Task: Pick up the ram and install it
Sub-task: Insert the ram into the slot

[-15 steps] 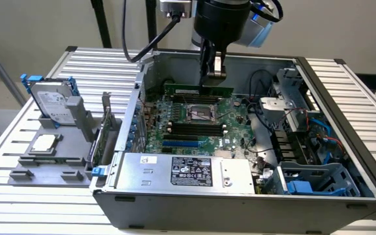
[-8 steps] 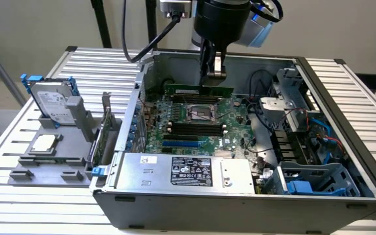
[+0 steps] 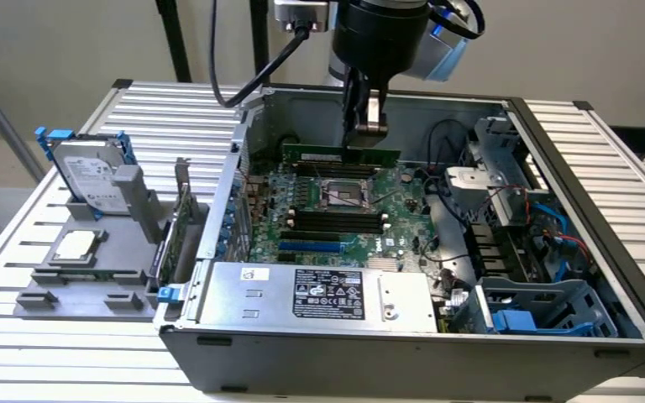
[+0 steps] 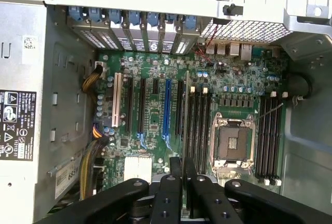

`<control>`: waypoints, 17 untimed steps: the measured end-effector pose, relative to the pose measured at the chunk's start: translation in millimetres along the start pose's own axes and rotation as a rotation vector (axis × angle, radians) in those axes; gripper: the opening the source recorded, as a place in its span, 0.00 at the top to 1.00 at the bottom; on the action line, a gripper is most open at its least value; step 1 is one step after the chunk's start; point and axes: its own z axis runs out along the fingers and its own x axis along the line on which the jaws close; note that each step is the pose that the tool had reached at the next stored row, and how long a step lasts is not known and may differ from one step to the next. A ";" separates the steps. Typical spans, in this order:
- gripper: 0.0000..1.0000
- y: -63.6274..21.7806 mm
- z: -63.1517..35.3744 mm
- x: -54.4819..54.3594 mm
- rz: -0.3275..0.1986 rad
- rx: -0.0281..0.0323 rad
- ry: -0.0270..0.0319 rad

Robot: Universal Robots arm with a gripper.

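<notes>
Jaws of the gripper [image 3: 365,128] clamp narrowly on the ram [image 3: 322,155], held level at upper centre of the exterior view, above the black memory slots [image 3: 334,222]. Judgement: square its edge over one slot and press evenly.

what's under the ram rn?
The ram, held in the pincer, hangs over the motherboard, near the black slots beside the CPU socket. The strip directly below its edge is hidden.

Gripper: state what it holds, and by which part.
The gripper holds the ram by its upper long edge, off-centre, above the motherboard.
</notes>
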 end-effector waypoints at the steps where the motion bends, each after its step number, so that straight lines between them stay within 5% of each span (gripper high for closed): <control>1: 0.86 -0.2 1.8 -2.1 0.000 -0.0002 0.0005; 8: 0.86 -6.9 15.5 -22.1 0.000 -0.0003 0.0018; 17: 0.86 -12.4 31.7 -23.9 0.013 0.0005 0.0016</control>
